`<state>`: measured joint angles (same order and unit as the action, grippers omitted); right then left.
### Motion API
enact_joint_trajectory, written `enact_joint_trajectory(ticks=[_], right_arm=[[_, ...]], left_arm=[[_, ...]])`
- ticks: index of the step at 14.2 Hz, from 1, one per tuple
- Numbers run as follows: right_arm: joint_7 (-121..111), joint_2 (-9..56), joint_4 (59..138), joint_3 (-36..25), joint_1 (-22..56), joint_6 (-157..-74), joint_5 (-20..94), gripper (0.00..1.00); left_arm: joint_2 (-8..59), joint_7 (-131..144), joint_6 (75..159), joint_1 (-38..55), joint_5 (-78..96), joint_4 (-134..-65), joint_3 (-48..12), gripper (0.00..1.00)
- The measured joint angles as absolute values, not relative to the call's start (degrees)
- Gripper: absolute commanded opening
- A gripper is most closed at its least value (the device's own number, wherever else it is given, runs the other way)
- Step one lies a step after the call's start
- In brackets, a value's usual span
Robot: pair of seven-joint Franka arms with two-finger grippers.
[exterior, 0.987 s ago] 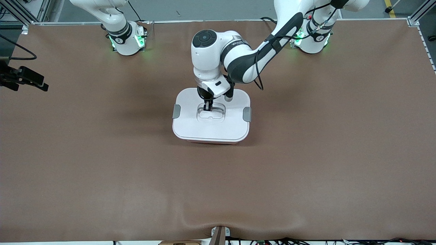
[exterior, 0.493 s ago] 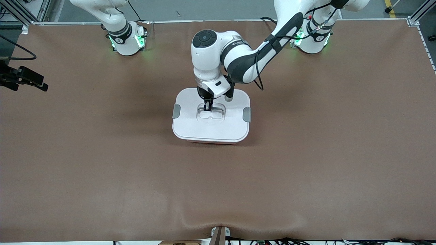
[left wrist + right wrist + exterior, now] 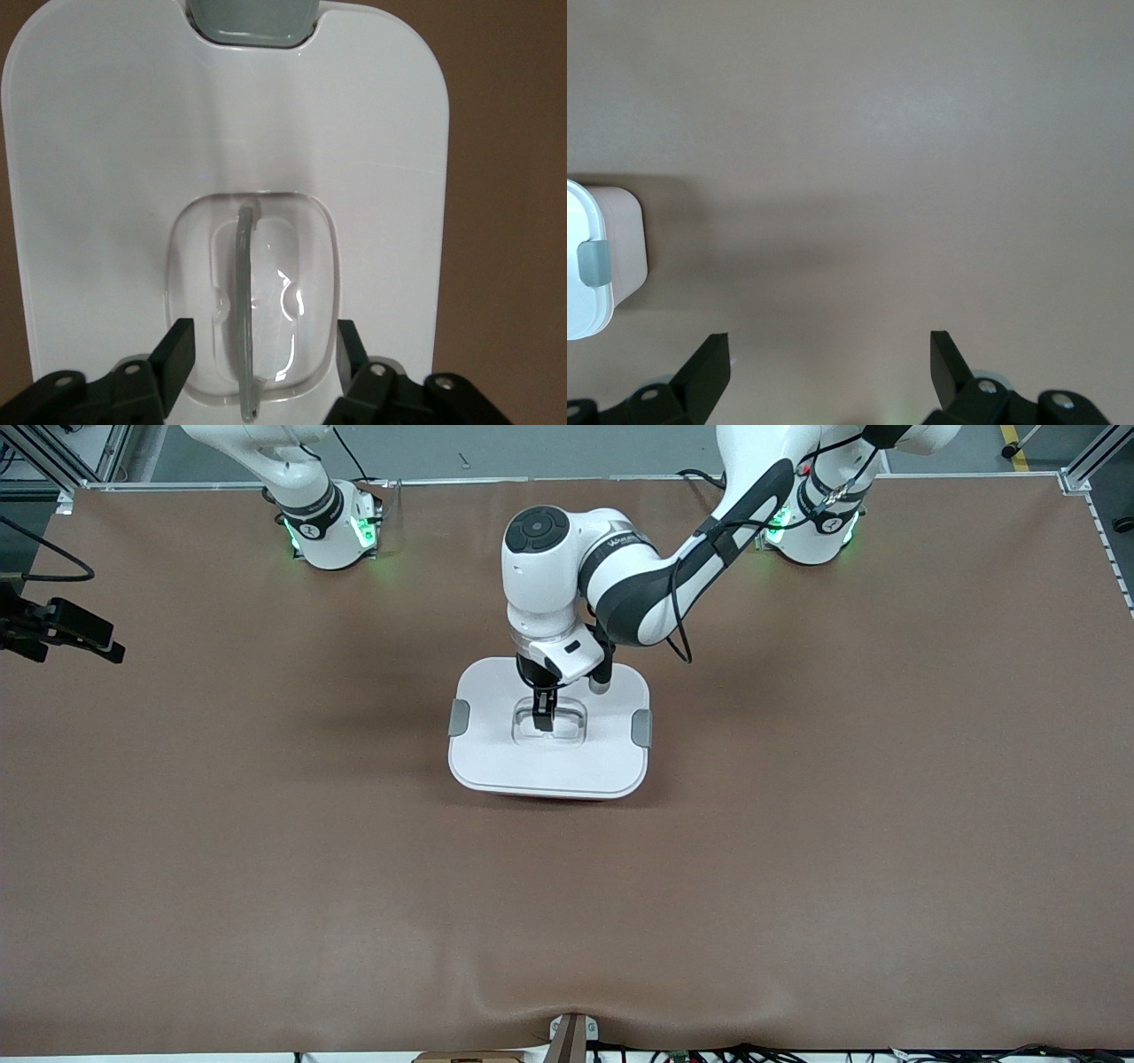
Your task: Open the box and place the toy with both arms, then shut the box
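The box stands shut in the middle of the table, its white lid on and a strip of pink base showing at the edge nearest the front camera. Grey clips sit on both ends. My left gripper is open over the lid's recess. In the left wrist view its fingers straddle the clear handle without closing on it. My right gripper is open and empty, high over bare table toward the right arm's end of the box. The toy is out of view.
The brown table mat is bare around the box. My black right gripper with a cable juts in at the right arm's end of the table. The arm bases stand along the edge farthest from the front camera.
My left gripper has shifted slightly toward the front camera, over the handle recess. The box has not moved.
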<state>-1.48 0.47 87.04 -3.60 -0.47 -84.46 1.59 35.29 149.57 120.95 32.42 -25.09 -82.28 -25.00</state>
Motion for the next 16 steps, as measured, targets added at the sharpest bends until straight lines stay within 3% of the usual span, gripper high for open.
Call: enact_joint_trajectory(ticks=[6,16], right_arm=[[-1.4,0.5,87.0,-3.4,-0.1,-84.4,1.6,1.00],[-1.4,0.5,87.0,-3.3,0.4,-84.1,1.6,1.00]], left_arm=[[33.4,140.7,114.1,29.6,-24.1,-81.0,-25.1,1.00],[20.8,94.1,95.2,13.1,-11.9,-80.7,-25.3,1.00]])
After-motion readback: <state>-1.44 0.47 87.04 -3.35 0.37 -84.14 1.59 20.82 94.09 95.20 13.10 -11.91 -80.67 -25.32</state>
